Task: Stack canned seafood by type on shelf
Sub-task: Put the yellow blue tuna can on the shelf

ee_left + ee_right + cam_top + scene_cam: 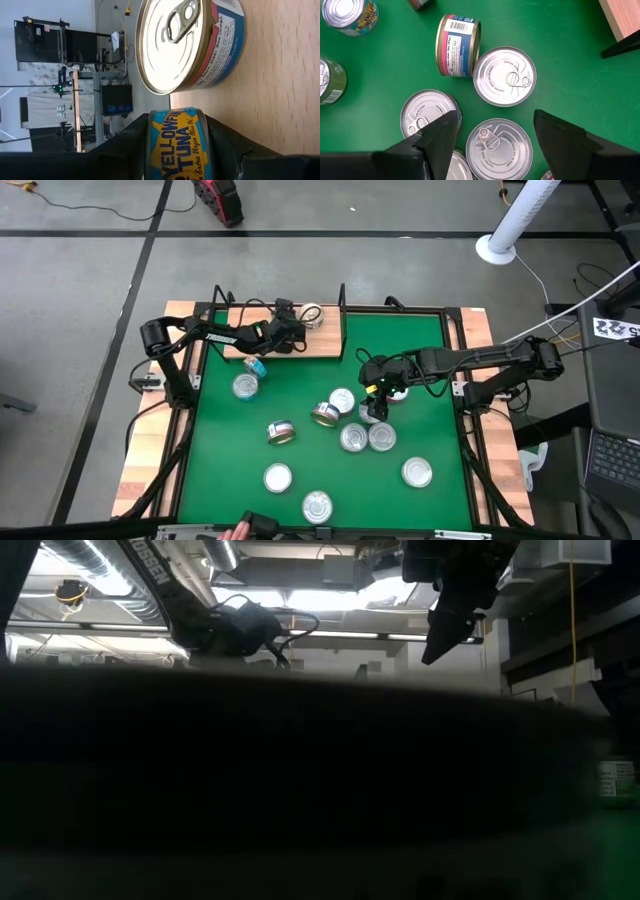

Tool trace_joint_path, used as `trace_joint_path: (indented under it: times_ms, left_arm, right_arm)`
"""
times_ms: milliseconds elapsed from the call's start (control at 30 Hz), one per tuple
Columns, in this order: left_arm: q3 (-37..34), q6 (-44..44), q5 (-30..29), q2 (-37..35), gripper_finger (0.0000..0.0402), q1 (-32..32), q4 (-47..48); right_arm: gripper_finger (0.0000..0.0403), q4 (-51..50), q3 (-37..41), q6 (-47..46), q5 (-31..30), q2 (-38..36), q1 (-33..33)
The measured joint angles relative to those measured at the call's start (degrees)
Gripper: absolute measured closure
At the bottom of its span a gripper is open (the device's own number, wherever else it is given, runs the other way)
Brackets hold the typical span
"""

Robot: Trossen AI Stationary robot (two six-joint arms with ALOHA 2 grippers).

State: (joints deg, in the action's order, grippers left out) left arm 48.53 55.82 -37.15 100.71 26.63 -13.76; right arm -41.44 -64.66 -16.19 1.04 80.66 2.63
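The shelf (330, 345) is a light wooden board at the far side of the green mat (215, 450). One tin (311, 314) with a blue and red label stands on the shelf on its base, lid up (190, 45). My left gripper (293, 332) is over the board right beside that tin, shut on a blue tin (175, 145) with yellow "Yellowfin Tuna" lettering. My right gripper (376, 398) hangs open above a cluster of silver-lidded tins (505, 76) on the mat. Its fingers (440, 137) touch none of them. My left gripper pinches the blue tin between its two fingers by its two flat ends, one finger (131, 145) on each. The label side (176, 131) faces back along the fingers. The gripper comes in slanting down over the board. I cannot tell whether the tin touches the board.
Several more tins lie on the mat: one on its side (256, 365) at the shelf's near edge, others at the left (245, 386), the middle (281, 431) and the near side (317, 506). A person's hand (237, 531) shows at the near edge. Thin black uprights (342, 295) stand at the shelf's ends.
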Motion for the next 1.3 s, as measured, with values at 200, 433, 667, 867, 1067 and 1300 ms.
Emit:
trace_joint_path:
  times_ms: [200,433,667,867,1067,1300]
  left_arm:
    - [-0.06,-2.48,-0.10,0.00,0.0244,0.02,0.46]
    - [-0.11,-5.05,0.01,0.00,0.0244,0.00,0.66]
    - [-0.15,-5.48,0.20,-0.04,0.0244,-0.15,0.67]
    - [0.67,-6.07,0.73,-0.15,0.0244,-0.50,1.65]
    - [1.67,-6.02,1.39,-0.59,0.0244,-0.48,2.84]
    - [1.90,-5.15,0.99,-0.81,0.0245,-0.55,7.04]
  right_arm:
    - [0.0141,0.02,0.00,0.01,0.00,0.00,-0.01]
    - [0.0141,0.01,0.00,0.00,0.00,0.00,-0.01]
    - [0.0141,0.00,0.00,0.00,0.00,0.00,-0.01]
    - [0.0141,-0.02,0.00,0.00,0.00,0.00,-0.01]
    - [0.0141,-0.26,0.02,0.00,0.00,0.00,0.00]
    - [0.0141,-0.21,0.02,0.00,0.00,0.00,0.00]
